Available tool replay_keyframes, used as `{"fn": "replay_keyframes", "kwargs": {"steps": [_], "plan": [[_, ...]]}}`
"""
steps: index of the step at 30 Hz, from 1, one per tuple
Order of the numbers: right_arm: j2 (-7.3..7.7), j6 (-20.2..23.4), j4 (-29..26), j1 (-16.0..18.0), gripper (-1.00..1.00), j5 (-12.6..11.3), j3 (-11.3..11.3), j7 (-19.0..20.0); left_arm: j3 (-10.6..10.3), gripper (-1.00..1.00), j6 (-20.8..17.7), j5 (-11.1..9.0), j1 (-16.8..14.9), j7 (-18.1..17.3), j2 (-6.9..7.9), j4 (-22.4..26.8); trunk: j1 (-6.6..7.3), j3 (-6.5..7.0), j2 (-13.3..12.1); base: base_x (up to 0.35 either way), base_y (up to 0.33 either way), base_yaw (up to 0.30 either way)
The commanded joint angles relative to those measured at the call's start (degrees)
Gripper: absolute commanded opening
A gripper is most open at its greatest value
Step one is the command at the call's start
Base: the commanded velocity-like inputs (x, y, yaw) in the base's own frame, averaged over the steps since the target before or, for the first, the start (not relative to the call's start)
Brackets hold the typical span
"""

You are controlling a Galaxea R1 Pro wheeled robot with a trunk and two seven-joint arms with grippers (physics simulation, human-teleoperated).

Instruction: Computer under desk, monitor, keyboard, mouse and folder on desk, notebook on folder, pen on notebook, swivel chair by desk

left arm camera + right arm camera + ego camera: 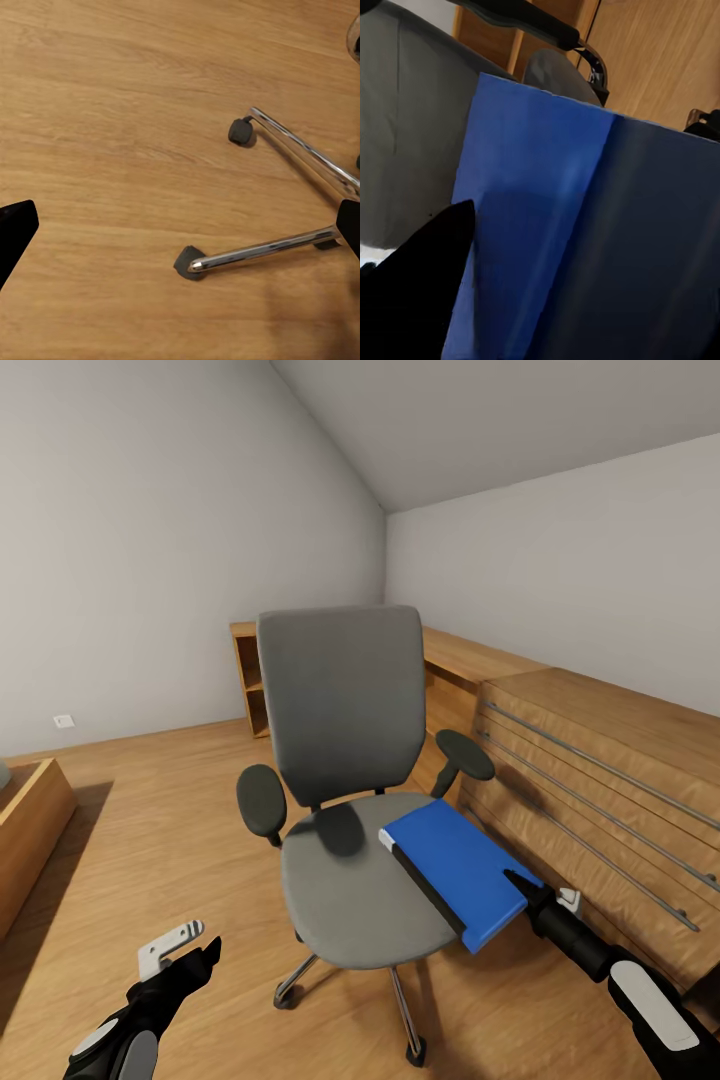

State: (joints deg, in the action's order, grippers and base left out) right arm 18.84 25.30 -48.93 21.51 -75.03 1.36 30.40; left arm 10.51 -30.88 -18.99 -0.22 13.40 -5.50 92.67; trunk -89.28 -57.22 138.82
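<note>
Jaws of the right gripper sit at the folder's near corner; whether they've clamped, I can't tell. Folder lies on the chair seat, overhanging its right edge. Best bite deep, lift level. Left gripper hangs spread, left of the chair. No readable writing anywhere.

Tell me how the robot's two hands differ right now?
The right hand reaches out to the blue folder on the swivel chair, its fingers at the folder's near edge; the left hand hangs low over the wooden floor beside the chair, touching nothing. The left hand's fingers are spread apart. Both have dark fingers.
</note>
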Motion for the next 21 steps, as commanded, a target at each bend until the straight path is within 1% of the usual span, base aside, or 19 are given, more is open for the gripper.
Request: {"fn": "replay_keyframes", "kwargs": {"steps": [1, 7, 18, 21], "plan": [[0.06, 0.28, 0.06, 0.02, -1.00, -0.42, 0.14, -0.05, 0.03, 1.00, -0.23, -0.61, -0.03, 0.40, -0.03, 0.08, 0.01, -0.05, 0.02, 0.000, 0.000, 0.000], [0.13, 0.43, -0.01, 0.02, -1.00, -0.39, 0.14, 0.00, 0.03, 1.00, -0.23, -0.61, -0.02, 0.40, -0.03, 0.10, 0.01, -0.05, 0.02, 0.000, 0.000, 0.000], [0.19, 0.36, -0.02, 0.02, -1.00, -0.45, 0.14, 0.16, 0.03, 1.00, -0.10, -0.61, -0.02, 0.40, -0.10, 0.11, 2.42, 1.92, -4.39, 0.000, 0.000, 0.000], [0.16, 0.30, -0.02, 0.02, -1.00, -0.43, 0.14, 0.18, 0.03, 1.00, -0.07, -0.61, -0.01, 0.40, -0.10, 0.08, 3.08, 2.46, -5.59, -0.127, 0.000, 0.000]]}}
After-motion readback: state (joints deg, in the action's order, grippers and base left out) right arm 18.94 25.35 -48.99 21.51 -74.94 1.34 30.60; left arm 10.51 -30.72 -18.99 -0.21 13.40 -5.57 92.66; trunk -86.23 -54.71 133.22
